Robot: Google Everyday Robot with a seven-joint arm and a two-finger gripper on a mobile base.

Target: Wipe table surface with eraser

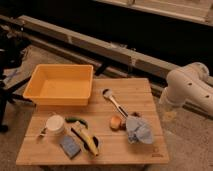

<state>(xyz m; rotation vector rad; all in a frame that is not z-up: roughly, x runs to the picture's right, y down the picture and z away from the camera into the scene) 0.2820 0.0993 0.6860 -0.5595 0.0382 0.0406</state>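
Crowded table makes the reach and the wipe risky
The gripper (169,114) hangs beside the right edge of the table (142,92), well apart from the eraser (70,146), and I cannot tell if it is open or closed. The eraser lies near the front-left corner, just beside the banana (88,142) and near the white cup (55,124). A reach across could push the grey cloth (139,131), and a grasp may catch the banana instead

Lab-type space: beige floor (192,150), metal rail (100,48), wood table (142,97) w/ robot hand (169,114) just beside it.
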